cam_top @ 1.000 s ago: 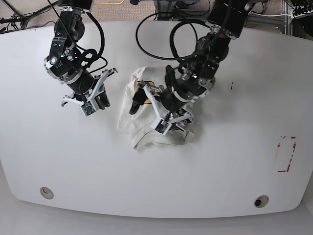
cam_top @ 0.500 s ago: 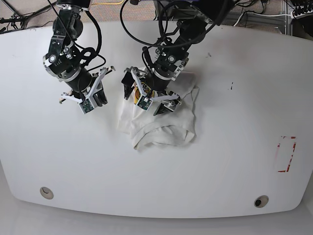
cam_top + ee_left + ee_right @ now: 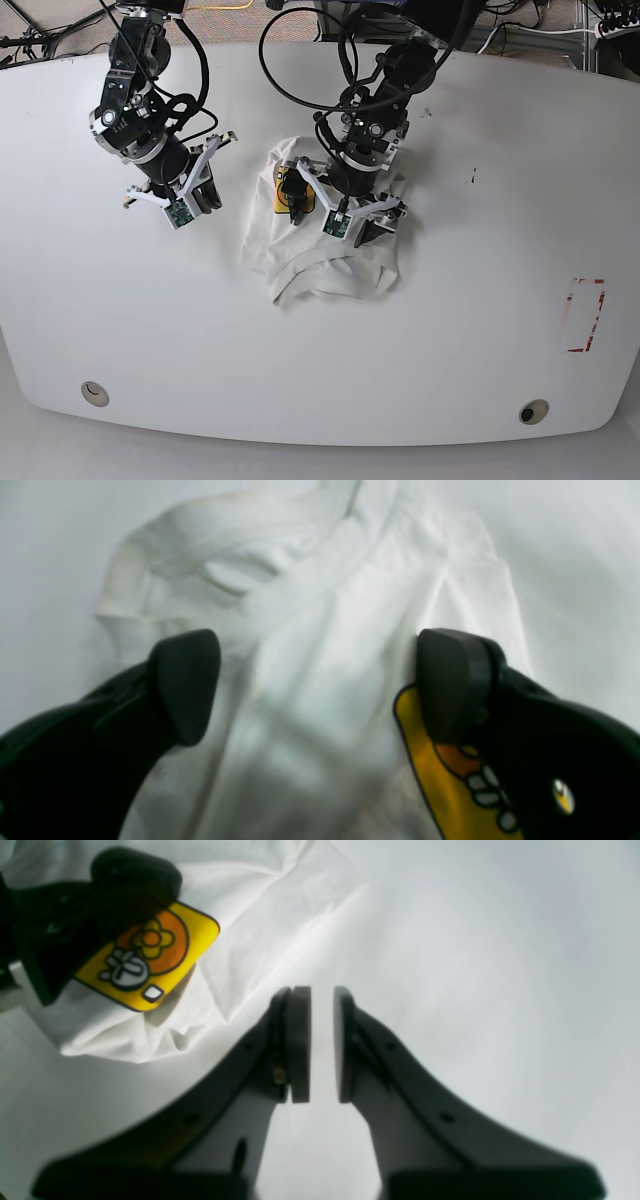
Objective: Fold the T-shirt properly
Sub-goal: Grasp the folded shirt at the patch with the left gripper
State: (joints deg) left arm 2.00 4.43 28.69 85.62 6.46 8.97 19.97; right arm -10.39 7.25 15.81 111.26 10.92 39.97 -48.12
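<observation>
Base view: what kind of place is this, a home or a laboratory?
Probably a robotics lab or test bench. A large white table carries only a crumpled T-shirt; loose black cables run from the arms; red tape corner marks are on the tabletop.

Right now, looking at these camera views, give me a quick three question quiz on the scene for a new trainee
1. True or false: the left gripper stands open above the T-shirt.
2. Multiple choice: what lies under the right gripper? A) the yellow graphic B) bare white table C) the red marking
3. Fill in: in the left wrist view, the yellow graphic shows beside the gripper's ____ finger as that view shows it.

Key
1. True. The jaws stand wide apart with cloth between and below them.
2. B. Its jaws are nearly closed, holding nothing, over the table beside the shirt.
3. Right-hand.
</observation>
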